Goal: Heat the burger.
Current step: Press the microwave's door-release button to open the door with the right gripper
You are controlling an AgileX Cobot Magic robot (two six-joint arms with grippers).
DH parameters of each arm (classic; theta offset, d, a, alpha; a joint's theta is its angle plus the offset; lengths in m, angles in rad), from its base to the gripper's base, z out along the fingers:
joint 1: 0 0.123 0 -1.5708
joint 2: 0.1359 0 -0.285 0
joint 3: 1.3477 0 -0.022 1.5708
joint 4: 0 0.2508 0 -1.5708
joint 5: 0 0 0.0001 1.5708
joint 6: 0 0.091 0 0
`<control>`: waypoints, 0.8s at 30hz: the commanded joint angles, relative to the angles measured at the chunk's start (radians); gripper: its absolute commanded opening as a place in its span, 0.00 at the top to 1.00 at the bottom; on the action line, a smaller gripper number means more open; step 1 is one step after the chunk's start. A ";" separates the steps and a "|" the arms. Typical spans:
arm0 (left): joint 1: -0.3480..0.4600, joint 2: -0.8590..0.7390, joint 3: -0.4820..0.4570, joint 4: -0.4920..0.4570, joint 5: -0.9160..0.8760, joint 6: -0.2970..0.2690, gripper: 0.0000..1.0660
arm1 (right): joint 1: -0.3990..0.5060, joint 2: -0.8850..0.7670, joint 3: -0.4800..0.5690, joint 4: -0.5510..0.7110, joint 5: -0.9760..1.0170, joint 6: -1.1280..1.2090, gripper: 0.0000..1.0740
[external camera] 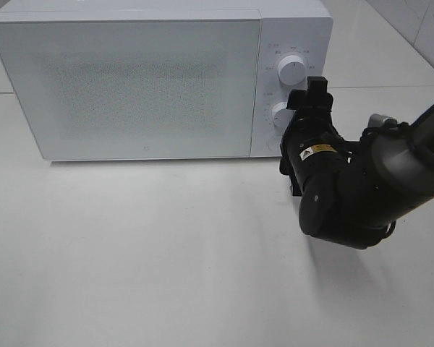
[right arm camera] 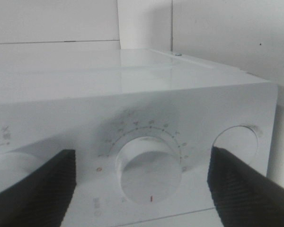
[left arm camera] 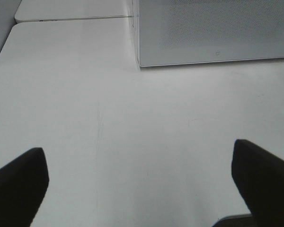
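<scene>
The burger is out of view; the white microwave (external camera: 130, 87) stands with its frosted door shut. My right gripper (external camera: 304, 105) is at the control panel, in front of the lower dial (external camera: 281, 113). In the right wrist view that dial (right arm camera: 149, 170) sits between the two dark fingers (right arm camera: 33, 189), which stand wide of it without touching, so the right gripper (right arm camera: 142, 184) is open. Over bare white tabletop, my left gripper (left arm camera: 139, 184) is open with nothing between its fingers, well in front of the microwave's front corner (left arm camera: 142, 61).
An upper dial (external camera: 291, 70) sits above the lower one, and a round button (right arm camera: 236, 142) lies on the lower dial's other side. The white table (external camera: 130, 253) stretches in front of the microwave. A seam between tabletops (left arm camera: 71, 19) runs beside the microwave.
</scene>
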 commanded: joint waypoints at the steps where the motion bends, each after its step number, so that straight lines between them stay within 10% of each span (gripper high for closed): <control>1: -0.001 -0.019 0.002 0.000 -0.012 -0.005 0.08 | 0.002 -0.048 0.034 -0.060 -0.033 -0.066 0.29; 24: -0.001 -0.019 0.002 0.000 -0.012 -0.005 0.08 | -0.050 -0.383 0.176 -0.242 0.649 -0.925 0.30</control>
